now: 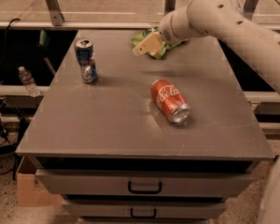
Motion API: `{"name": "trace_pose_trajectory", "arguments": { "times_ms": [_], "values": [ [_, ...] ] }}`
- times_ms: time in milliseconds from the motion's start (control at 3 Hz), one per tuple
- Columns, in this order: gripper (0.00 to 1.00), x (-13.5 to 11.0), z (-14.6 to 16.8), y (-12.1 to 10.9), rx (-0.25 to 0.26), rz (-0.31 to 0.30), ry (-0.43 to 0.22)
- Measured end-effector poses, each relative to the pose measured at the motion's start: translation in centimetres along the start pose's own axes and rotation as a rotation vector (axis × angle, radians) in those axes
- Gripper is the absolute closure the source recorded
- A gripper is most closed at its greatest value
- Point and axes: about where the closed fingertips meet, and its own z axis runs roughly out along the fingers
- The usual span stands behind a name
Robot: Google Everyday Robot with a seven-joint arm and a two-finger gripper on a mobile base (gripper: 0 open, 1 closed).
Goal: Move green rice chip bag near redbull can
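Observation:
The green rice chip bag (159, 49) lies at the far middle of the grey table (116, 120), partly hidden behind my gripper. My gripper (146, 44) hangs from the white arm (214, 13) that reaches in from the upper right; it sits over the bag's left front edge, and I cannot tell whether it touches the bag. The redbull can (89, 72), blue and silver with red marks, stands at the table's far left, well to the left of the bag and gripper.
A red Coca-Cola can (170, 100) lies on its side at mid table, right of centre. A water bottle (27, 80) stands left of the table. Drawers (144, 186) are below.

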Motion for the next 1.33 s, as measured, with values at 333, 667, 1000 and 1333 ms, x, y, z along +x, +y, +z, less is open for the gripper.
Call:
{"name": "trace_pose_trajectory", "arguments": {
  "times_ms": [333, 667, 1000, 1333],
  "values": [
    [0.00, 0.8, 2.8, -1.9, 0.029, 0.079, -0.006],
    [0.00, 2.8, 4.3, -3.0, 0.060, 0.129, 0.029],
    [0.16, 4.4, 5.2, -3.3, 0.073, 0.147, 0.048],
    [0.41, 5.1, 6.1, -3.2, 0.070, 0.144, 0.055]
  ]
}}
